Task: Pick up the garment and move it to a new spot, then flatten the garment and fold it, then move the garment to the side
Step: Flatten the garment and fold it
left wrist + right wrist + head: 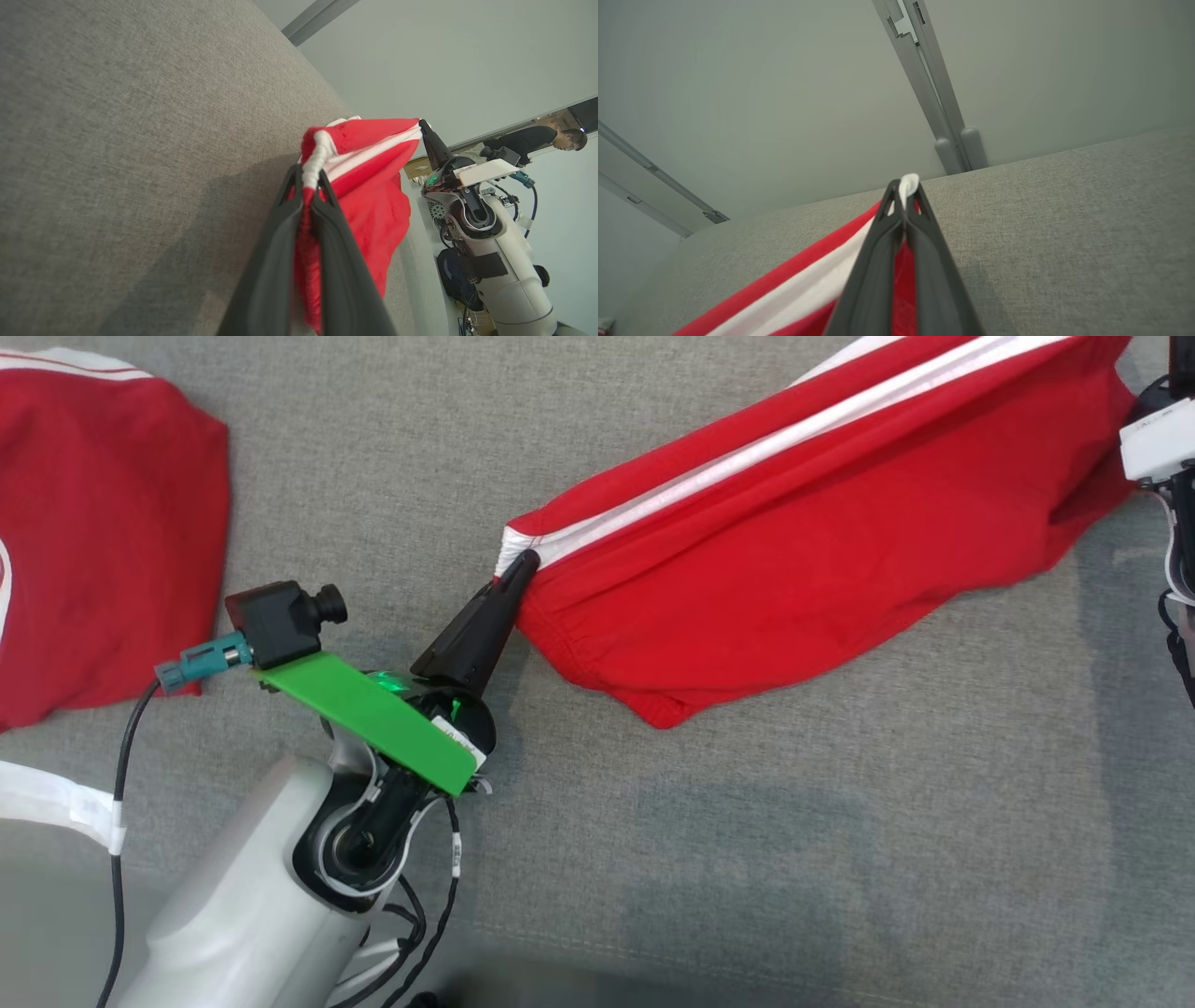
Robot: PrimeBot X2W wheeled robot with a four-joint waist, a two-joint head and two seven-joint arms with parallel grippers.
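Observation:
The garment (794, 532) is red with white side stripes and hangs stretched between my two grippers above the grey fabric surface (747, 859). My left gripper (523, 567) is shut on its white-edged corner; the left wrist view shows the cloth bunched between the dark fingers (308, 184). In that same view my right gripper (423, 125) pinches the far end. The right wrist view has the right gripper (906, 189) shut on a white hem, with red and white cloth trailing down left. At the head view's right edge, the right arm's white wrist (1156, 446) meets the cloth.
A second red garment (93, 532) with white trim lies flat at the far left. A white band (56, 803) sits at the lower left. A pale wall with a grey rail (934, 93) stands behind the surface. A person (542, 137) bends over in the background.

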